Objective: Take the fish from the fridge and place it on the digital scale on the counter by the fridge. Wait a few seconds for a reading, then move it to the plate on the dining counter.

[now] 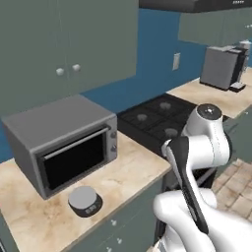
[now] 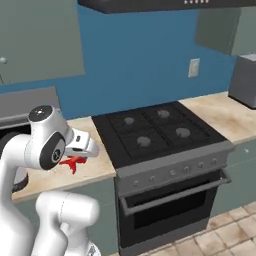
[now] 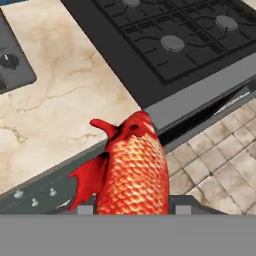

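While the fish [image 3: 131,170] hangs clamped in my pincer [image 3: 131,210] over the front edge of the counter [image 3: 60,115], the fridge step looks done. Left: set it on the digital scale [image 1: 84,201], wait, then carry it to the plate.

- One fish [image 3: 131,172], red-orange.
- One digital scale [image 1: 84,201], round and grey.
- One microwave [image 1: 64,142], grey.
- One stove [image 2: 157,131] with four burners.
- One oven door [image 2: 175,197] under the stove.
- One wall outlet [image 2: 193,67].
- One coffee machine [image 1: 224,67].
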